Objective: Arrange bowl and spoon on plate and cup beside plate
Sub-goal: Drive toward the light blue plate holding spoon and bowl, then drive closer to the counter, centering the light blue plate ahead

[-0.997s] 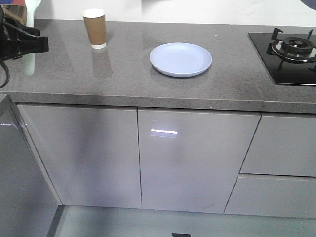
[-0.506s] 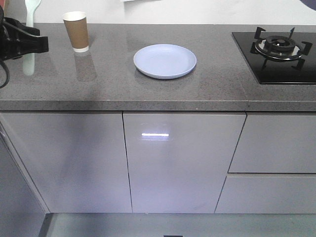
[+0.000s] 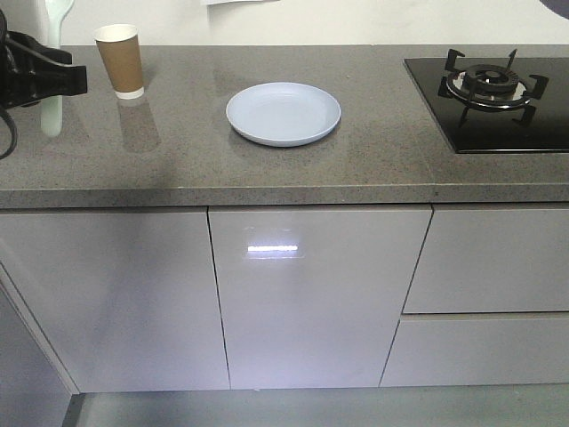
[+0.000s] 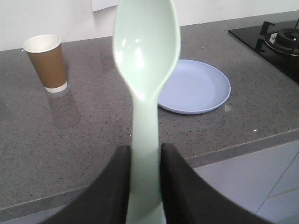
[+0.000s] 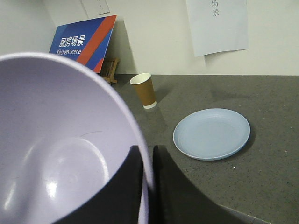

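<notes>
- mint-white plastic, item one: spoon (image 4: pixel 146 70), handle clamped in the left gripper (image 4: pixel 145 156), scoop up, held in the air at the left of the counter. risk?
- thin handle, narrow grip. if it twists on the way down, the scoop could land off the plate (image 3: pixel 283 113) or skid on its smooth face.
- item two: lavender bowl (image 5: pixel 56 154), right gripper (image 5: pixel 148 161) closed over its rim, one jaw inside, one outside. held aloft, well apart from the plate.
- a rim pinch lets a bowl swing. set down tilted, it may rock, or shove the plate along the grey stone countertop (image 3: pixel 267 169).
- item three: brown paper cup (image 3: pixel 119 60), upright, back left, apart from the plate.
- light and tall. neither gripper is free for it, and the left arm's way to the plate looks to pass near it; a brush would tip it.
- order?
- my guess: bowl first, spoon after. both arms meeting over one plate could also collide.
- item four: gas hob (image 3: pixel 493 89), far right.
- well apart from the plate; no hazard seen.
</notes>
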`<state>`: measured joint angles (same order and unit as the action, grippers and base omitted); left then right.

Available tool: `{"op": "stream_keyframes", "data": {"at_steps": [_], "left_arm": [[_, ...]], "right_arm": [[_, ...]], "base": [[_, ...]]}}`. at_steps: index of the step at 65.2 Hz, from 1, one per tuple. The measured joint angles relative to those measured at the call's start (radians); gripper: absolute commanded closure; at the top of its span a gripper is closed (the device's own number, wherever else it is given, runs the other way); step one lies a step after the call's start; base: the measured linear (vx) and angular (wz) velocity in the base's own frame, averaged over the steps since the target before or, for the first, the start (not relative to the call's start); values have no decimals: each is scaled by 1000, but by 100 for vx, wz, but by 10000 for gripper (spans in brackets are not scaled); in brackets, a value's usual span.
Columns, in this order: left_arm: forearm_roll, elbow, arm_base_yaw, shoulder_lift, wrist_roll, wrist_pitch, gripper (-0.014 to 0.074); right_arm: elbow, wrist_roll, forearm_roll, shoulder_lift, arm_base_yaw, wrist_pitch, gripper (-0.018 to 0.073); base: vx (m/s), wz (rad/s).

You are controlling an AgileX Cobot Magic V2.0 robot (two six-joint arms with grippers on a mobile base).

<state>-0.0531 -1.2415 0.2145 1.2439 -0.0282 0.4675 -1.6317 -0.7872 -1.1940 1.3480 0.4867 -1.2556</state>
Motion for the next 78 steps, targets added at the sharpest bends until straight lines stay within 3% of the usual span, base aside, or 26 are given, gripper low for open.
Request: {"op": "stream_keyframes", "data": {"at_steps": [78], "left_arm": [[0, 0, 0, 0, 0, 0, 602]], "right_arm": [[0, 0, 0, 0, 0, 0, 564]], "base": [[5, -1]]}}
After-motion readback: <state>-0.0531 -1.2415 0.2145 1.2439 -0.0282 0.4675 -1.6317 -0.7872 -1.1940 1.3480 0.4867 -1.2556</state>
